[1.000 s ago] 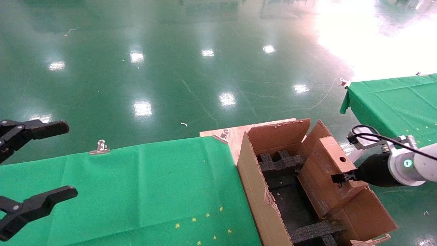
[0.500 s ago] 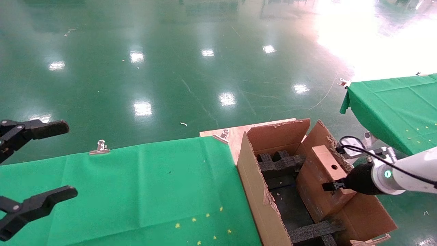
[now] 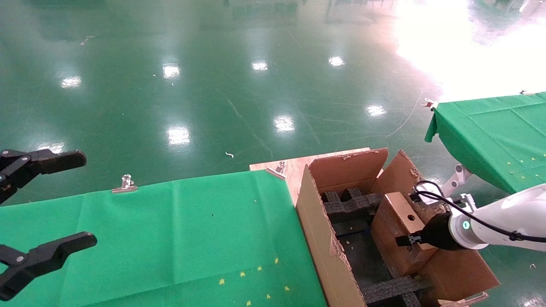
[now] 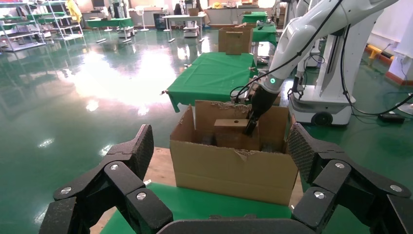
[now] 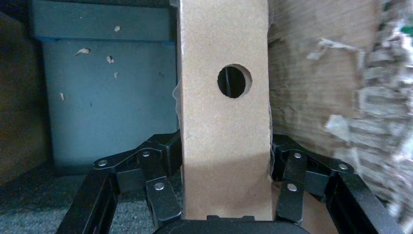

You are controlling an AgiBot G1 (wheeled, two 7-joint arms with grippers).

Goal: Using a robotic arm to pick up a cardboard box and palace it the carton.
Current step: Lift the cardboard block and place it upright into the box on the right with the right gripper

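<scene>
The small brown cardboard box [image 3: 394,230] with a round hole stands inside the large carton [image 3: 318,226], between black foam inserts. My right gripper [image 3: 405,241], on the white arm with a teal ring, is shut on the box's narrow top face; the right wrist view shows the box [image 5: 224,122] clamped between both fingers [image 5: 160,165]. The left wrist view shows the carton [image 4: 234,165], the box [image 4: 233,127] and the right arm from the side. My left gripper [image 3: 47,204] is open and empty, parked at the far left over the green table.
The carton sits on a wooden board [image 3: 294,168] at the right end of the green-clothed table [image 3: 170,238]. Metal clips [image 3: 124,184] hold the cloth's far edge. A second green table [image 3: 495,132] stands at the right. Shiny green floor lies beyond.
My right gripper has moved down and to the left with the small box, lowering it deeper into the carton. The left arm has not moved.
</scene>
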